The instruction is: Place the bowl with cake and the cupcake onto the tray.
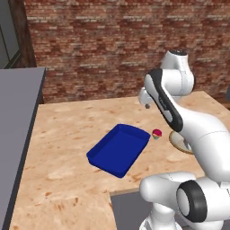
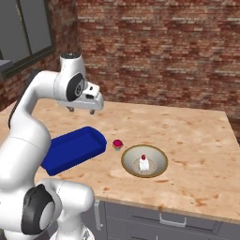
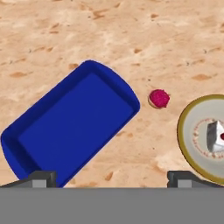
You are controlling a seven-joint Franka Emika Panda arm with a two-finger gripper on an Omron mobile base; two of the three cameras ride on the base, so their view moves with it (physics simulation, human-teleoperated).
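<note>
The end effector [image 2: 82, 110] hangs high above the desk [image 2: 197, 140], jaws spread wide and holding nothing. Below it the blue tray [image 3: 74, 131] lies bare on the wood, set at an angle to the desk edge. The cupcake [image 3: 159, 99] stands just beside the tray's right corner, not touching it. On the cupcake's other side, a little apart, sits the bowl [image 2: 161, 164] with a white cake slice [image 2: 144, 163] upright in its middle. The tray, cupcake and bowl form a rough row across the desk. A brick wall [image 1: 112, 45] rises behind.

Red brick wall [image 2: 159, 51], wooden counter [image 2: 197, 140], perhaps window [image 2: 28, 33]
</note>
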